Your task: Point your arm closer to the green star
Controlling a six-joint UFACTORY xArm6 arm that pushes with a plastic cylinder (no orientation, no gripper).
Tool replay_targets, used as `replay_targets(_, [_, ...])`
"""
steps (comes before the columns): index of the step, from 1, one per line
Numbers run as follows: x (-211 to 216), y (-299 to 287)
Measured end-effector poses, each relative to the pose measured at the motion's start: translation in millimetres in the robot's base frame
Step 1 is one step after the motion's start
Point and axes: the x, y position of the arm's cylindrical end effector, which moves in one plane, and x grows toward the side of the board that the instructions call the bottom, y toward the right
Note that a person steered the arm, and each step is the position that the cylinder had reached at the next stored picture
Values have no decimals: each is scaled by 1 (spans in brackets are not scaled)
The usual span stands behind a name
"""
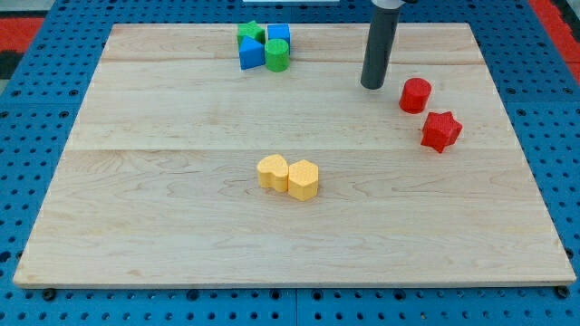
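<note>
Pale wooden table (181,226) fills the view; no gripper exists, so no grip state applies. My tip (372,86) rests left of a red cylinder (415,95). The green star (251,33) sits top centre-left, touching blue blocks (251,52): likely light, rigid, easily slid; approach, don't grasp.

A cluster of four blocks (264,45) sits at the desk's (163,199) top; two touching blocks (288,174) lie centrally, two more (429,112) right.
</note>
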Motion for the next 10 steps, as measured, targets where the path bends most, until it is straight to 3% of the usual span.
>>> replay_targets(2, [-2,-64])
replay_targets(6, [-8,-304])
replay_targets(10, [-53,-327])
